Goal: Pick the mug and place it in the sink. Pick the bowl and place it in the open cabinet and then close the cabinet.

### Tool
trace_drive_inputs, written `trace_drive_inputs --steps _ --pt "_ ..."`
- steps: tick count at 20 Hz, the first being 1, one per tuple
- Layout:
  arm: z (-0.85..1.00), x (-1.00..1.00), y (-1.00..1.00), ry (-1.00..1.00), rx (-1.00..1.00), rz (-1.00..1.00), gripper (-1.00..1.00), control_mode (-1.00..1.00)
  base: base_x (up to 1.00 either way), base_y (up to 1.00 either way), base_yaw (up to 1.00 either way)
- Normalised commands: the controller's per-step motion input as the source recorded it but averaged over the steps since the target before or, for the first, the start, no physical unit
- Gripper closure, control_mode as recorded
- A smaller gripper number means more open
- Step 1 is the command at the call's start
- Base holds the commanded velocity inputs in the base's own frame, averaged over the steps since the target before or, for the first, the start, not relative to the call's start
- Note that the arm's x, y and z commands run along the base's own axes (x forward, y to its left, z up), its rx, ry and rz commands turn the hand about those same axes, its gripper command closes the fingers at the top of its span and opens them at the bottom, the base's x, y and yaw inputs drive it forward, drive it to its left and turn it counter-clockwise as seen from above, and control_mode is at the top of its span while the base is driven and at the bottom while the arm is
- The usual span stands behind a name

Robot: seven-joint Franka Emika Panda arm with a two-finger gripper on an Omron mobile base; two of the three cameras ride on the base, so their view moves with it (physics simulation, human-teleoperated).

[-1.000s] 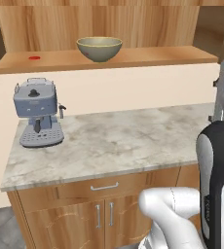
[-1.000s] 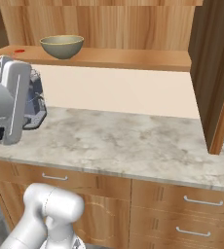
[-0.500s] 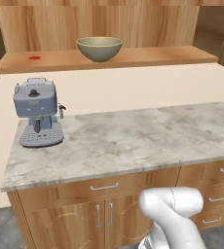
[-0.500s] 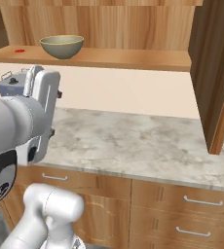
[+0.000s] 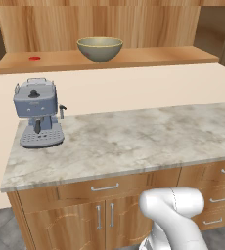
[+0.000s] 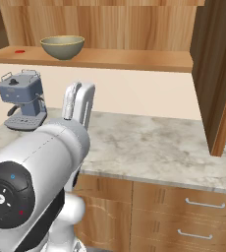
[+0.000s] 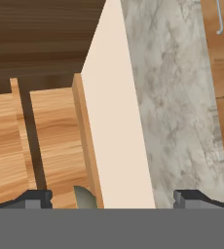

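The olive-tan bowl (image 5: 100,49) (image 6: 62,47) sits upright on the light wood shelf (image 5: 148,57) of the wall cabinet, near its middle. An open cabinet door (image 6: 215,74) hangs edge-on at the right. In the hand view my gripper (image 7: 114,199) is open, nothing between its dark fingertips (image 7: 36,199). That view is rolled sideways and looks along the shelf edge (image 7: 82,136). A sliver of the bowl (image 7: 84,197) peeks up at its bottom. My arm (image 6: 41,167) bulks in the near left of the right base view. The mug and the sink are out of view.
A blue-grey espresso machine (image 5: 37,112) (image 6: 21,96) stands at the left end of the marble counter (image 5: 144,136). A small red disc (image 5: 34,58) lies on the shelf left of the bowl. Base cabinets with silver handles (image 6: 203,203) run below the counter.
My arm has swung out of the right side of the left base view and now looms larger in the right base view. The bowl and the espresso machine have not moved.
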Motion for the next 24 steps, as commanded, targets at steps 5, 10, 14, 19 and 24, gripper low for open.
trace_drive_inputs --steps 5,10,14,19,24 --pt "0.0 -0.35 -0.45 -0.07 0.02 0.01 -1.0 -1.0 0.0 0.0 0.0" --pt "0.0 -0.27 -0.24 -0.21 0.0 0.02 -1.0 -1.0 0.0 0.0 0.0" --pt "-0.01 -0.15 -0.53 -0.12 0.02 0.05 -1.0 -1.0 0.0 0.0 0.0" --pt "0.0 -0.28 -0.73 -0.12 0.07 0.06 -1.0 -1.0 0.0 0.0 0.0" --pt "-0.05 -0.37 -0.55 -0.01 0.07 0.0 -1.0 -1.0 0.0 0.0 0.0"
